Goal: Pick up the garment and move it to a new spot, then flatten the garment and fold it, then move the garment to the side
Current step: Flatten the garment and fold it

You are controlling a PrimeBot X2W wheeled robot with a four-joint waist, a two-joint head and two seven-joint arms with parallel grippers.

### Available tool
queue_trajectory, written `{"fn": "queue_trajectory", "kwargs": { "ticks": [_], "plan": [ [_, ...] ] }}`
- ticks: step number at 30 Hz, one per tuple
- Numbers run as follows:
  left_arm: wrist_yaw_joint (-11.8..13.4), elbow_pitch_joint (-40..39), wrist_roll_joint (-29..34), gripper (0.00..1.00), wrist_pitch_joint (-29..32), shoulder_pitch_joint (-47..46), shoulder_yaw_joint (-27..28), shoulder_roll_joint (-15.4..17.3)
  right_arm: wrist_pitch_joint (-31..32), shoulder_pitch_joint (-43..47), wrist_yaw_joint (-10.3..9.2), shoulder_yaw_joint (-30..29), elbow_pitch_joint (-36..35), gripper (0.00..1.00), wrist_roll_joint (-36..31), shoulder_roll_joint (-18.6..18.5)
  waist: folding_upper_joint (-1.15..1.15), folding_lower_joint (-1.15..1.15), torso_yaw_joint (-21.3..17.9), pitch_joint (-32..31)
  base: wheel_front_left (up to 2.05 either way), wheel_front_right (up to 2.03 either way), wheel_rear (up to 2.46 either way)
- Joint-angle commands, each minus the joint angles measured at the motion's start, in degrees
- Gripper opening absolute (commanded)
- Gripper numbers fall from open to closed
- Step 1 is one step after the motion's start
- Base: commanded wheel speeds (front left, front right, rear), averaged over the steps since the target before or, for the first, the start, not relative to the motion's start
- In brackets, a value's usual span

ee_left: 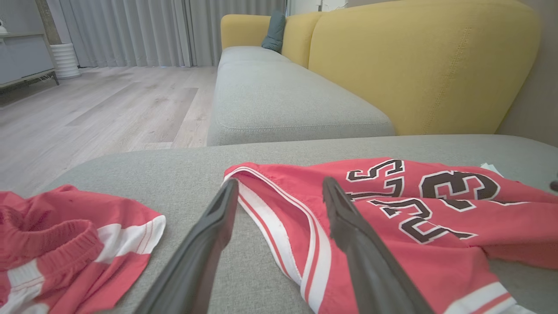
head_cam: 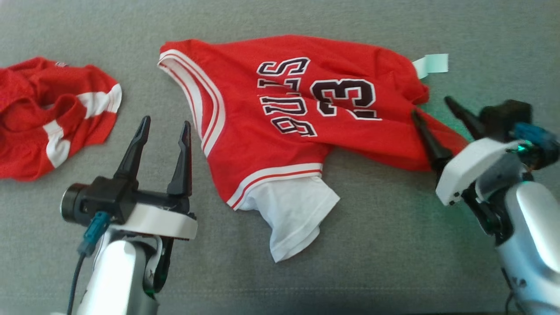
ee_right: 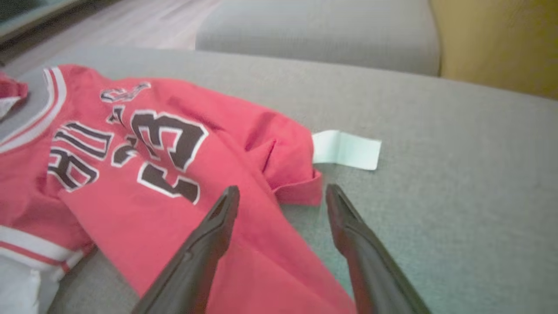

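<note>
Jersey (head_cam: 245, 144) on grey sofa cushion (head_cam: 393, 245)

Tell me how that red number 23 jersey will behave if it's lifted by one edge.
Probably floppy: the red jersey lies creased and bunched on the grey cushion, so it should sag and drape. Likely light, since the fabric looks thin. Its white sleeve may dangle lower.

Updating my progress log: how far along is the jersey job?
Done: nothing certain; the jersey lies rumpled, unfolded, on the grey cushion. In hand: the open left hand points at its striped trim, the open right hand at its hem, neither gripping. Left: flattening, folding, moving aside.
</note>
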Motion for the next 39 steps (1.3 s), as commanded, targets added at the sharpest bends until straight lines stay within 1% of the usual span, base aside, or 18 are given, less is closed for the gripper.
{"fn": "queue_trajectory", "kwargs": {
  "ticks": [1, 5, 6, 7, 13, 21, 25, 30, 31, 32, 36, 39],
  "plan": [
    [-0.2, -1.61, -0.07, 1.0, -0.7, -2.08, 1.41, 0.24, 1.69, -1.29, -0.04, 2.21, -0.62, 1.0, 1.28, -2.15, 0.0, 0.0, 0.69, 0.7, 0.0, 0.0, 0.0],
    [-0.16, -1.43, -0.14, 1.0, -0.7, -2.68, 1.16, -0.06, 7.15, -3.9, -0.04, 6.96, 2.67, 1.0, 4.99, -5.13, 0.0, 0.0, 1.1, 1.36, 0.0, 0.0, 0.0],
    [-0.16, -1.38, -0.16, 1.0, -0.7, -2.81, 1.12, -0.13, 7.68, -4.55, -0.04, 7.89, 2.94, 0.49, 5.92, -5.69, 0.0, 0.0, 1.19, 1.51, 0.0, 0.0, 0.0],
    [-0.16, -1.33, -0.19, 1.0, -0.7, -2.93, 1.11, -0.19, 7.43, -5.3, -0.04, 8.56, 2.96, 0.0, 6.63, -6.28, 0.0, 0.0, 1.25, 1.64, 0.0, 0.0, 0.0],
    [-0.12, -1.22, -0.22, 1.0, -0.7, -3.34, 1.18, -0.48, 4.37, -8.39, -0.04, 8.32, 2.44, 0.0, 8.82, -9.02, 0.0, 0.0, 1.29, 2.11, 0.0, 0.0, 0.0],
    [-0.33, -1.2, -0.19, 1.0, -0.7, -4.02, 0.83, -0.81, 1.62, -12.14, -0.04, 6.16, 2.25, 0.0, 9.94, -10.47, 0.0, 0.0, 1.83, 2.91, 0.0, 0.0, 0.0],
    [-0.74, -1.24, -0.13, 1.0, -0.7, -5.16, 0.25, -1.0, -0.39, -16.01, -0.04, 5.67, 4.4, 0.0, 9.93, -10.56, 0.0, 0.0, 2.84, 4.37, 0.0, 0.0, 0.0],
    [-1.09, -0.96, 0.11, 1.0, -0.7, -6.28, -0.27, -1.15, -3.9, -20.38, -0.04, 5.63, 11.17, 0.0, 9.02, -9.13, 0.0, 0.0, 3.98, 5.93, 0.0, 0.0, 0.0],
    [-1.14, -0.89, 0.14, 1.0, -0.7, -6.39, -0.34, -1.18, -4.96, -20.91, -0.04, 5.7, 12.65, 0.37, 8.87, -8.58, 0.0, 0.0, 4.12, 6.09, 0.0, 0.0, 0.0],
    [-1.16, -0.82, 0.16, 1.0, -0.7, -6.47, -0.38, -1.2, -6.19, -21.31, -0.04, 5.6, 14.09, 1.0, 8.63, -8.04, 0.0, 0.0, 4.23, 6.17, 0.0, 0.0, 0.0],
    [-1.07, -0.54, 0.26, 1.0, -0.7, -6.17, -0.27, -1.29, -13.57, -20.77, -0.04, 3.01, 18.59, 1.0, 6.11, -5.91, 0.0, 0.0, 4.07, 5.52, 0.0, 0.0, 0.0],
    [-0.91, -0.29, 0.33, 1.0, -0.7, -5.11, 0.13, -1.31, -20.82, -17.69, -0.04, -0.37, 18.9, 1.0, 2.19, -3.95, 0.0, 0.0, 3.45, 3.87, 0.0, 0.0, 0.0]
  ]
}}
